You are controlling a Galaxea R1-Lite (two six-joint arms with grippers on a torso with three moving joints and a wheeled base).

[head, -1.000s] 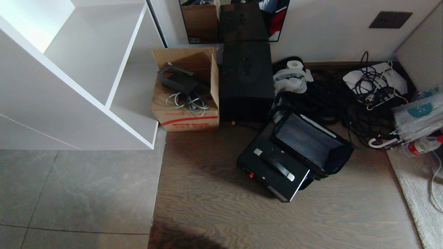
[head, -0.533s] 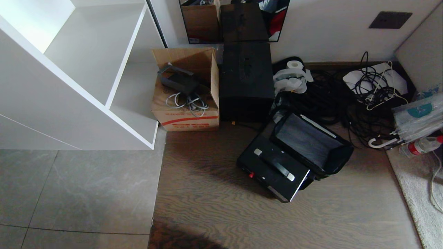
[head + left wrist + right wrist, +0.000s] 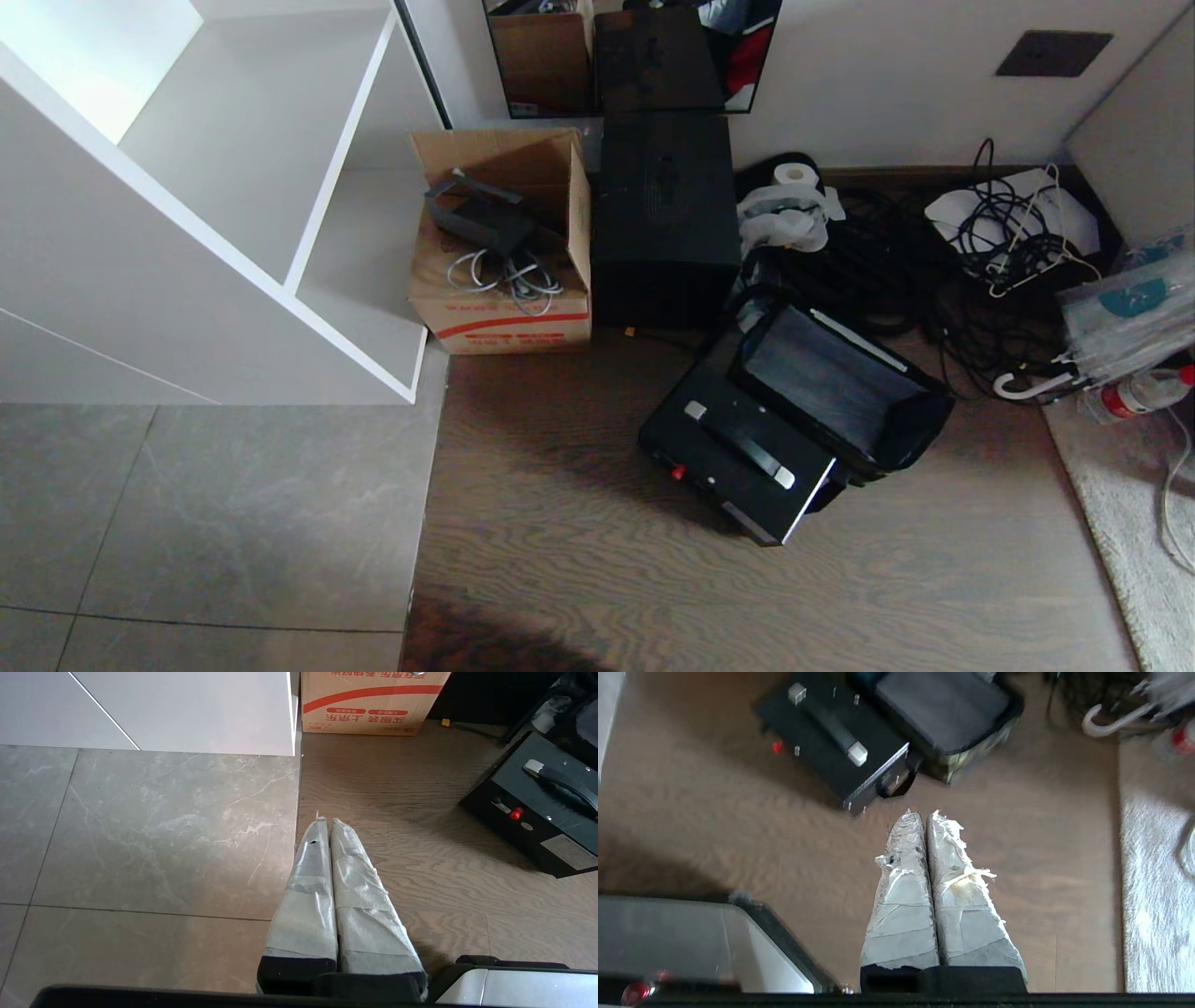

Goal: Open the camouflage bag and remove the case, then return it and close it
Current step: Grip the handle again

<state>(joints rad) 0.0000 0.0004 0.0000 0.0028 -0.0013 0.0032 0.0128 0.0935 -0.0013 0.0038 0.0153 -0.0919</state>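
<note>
- The left gripper (image 3: 326, 820) hung over the floor (image 3: 140, 826), its taped fingers pressed together on nothing.
- The right gripper (image 3: 923, 813) hung likewise over the wooden boards, fingers together and empty, short of the case.
- The case (image 3: 738, 457) lay flat on the floor, handle up, red latch at seven o'clock.
- The camouflage bag (image 3: 840, 387) touched the case at its two o'clock.
- A cardboard box (image 3: 504, 252) stood farther off, at eleven o'clock.

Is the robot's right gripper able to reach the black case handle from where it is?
Probably yes. The right gripper hangs shut over bare wooden floor, and nothing lies between it and the case. The handle sits on top, uncovered, beside the camouflage bag. It would need to open first.
</note>
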